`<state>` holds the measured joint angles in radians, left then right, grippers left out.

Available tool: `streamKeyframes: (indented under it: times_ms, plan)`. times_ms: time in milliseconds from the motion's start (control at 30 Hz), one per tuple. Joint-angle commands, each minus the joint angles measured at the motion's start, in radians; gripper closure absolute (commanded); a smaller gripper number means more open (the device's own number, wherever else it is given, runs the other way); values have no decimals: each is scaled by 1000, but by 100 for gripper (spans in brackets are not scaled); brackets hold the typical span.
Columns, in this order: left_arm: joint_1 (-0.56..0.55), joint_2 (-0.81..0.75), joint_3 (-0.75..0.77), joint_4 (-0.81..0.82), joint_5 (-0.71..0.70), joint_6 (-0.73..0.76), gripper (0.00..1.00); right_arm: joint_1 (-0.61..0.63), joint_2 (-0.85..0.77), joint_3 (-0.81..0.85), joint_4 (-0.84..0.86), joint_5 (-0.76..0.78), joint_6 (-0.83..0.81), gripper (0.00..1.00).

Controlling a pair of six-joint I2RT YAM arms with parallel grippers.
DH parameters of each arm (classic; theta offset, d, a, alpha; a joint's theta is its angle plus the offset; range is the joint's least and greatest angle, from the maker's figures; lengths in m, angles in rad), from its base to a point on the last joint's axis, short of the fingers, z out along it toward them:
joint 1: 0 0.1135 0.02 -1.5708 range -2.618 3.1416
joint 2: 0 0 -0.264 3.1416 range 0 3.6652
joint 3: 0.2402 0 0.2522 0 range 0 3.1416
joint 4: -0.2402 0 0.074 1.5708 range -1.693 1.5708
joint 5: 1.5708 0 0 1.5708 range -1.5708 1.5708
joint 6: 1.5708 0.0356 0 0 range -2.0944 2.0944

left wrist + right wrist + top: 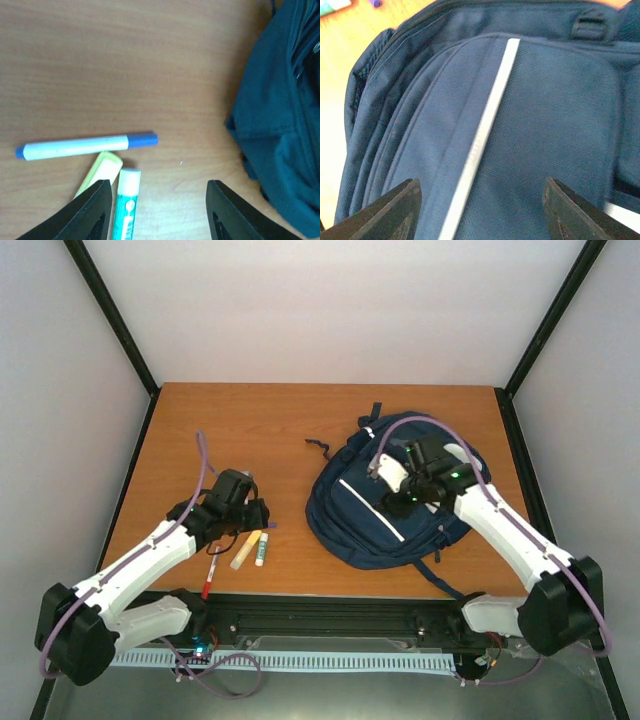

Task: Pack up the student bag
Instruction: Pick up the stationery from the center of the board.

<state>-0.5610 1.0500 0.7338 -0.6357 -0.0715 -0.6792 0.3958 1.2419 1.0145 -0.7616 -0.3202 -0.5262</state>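
Left wrist view: my left tool wide above blue marker, glue stick, ready for pick. My right tool wide over student bag, right half of surface, probably seeking zipper

White arms, black joints, purple cables, black wedge-shaped jaws, green lights

A wooden table (evenly lit) sits between plain white walls with black frame posts.
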Motion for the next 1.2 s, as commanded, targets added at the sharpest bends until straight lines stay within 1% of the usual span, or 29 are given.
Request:
streamKeyframes:
  times_ms: [0,100,200,233,267,333,400,467,500,600,867,933,1000,1100,1167]
  plan:
    - [-12,18,-21,-113,102,-30,46,110,67,5,5,108,63,33]
    - [-43,60,-21,-133,77,-32,43,192,85,2,15,168,66,33]
    - [-55,103,-10,-137,63,-33,43,257,110,-10,27,219,60,31]
    - [-57,119,-6,-139,67,-32,43,274,121,-19,33,234,56,30]
    - [-61,140,-1,-140,72,-30,43,293,136,-24,39,251,54,25]
    - [-87,171,8,-145,67,-32,43,330,167,-34,52,283,52,20]
    - [-104,187,14,-150,43,-42,43,367,197,-39,68,348,52,17]
    - [-110,196,13,-144,38,-48,43,388,226,-40,93,439,58,17]
    - [-111,200,12,-140,37,-48,44,390,242,-36,103,486,68,19]
    - [-111,226,15,-128,40,-50,44,390,261,-25,127,600,84,29]
    - [-114,258,-2,-98,66,-54,43,385,225,-10,122,698,97,70]
    - [-113,260,0,-97,69,-52,43,365,201,14,102,681,101,79]
    - [-114,265,1,-95,73,-51,43,339,167,44,77,635,110,84]
    - [-114,272,3,-98,74,-49,43,295,116,89,39,565,119,95]
    - [-114,279,1,-98,74,-47,43,267,86,109,31,539,121,97]
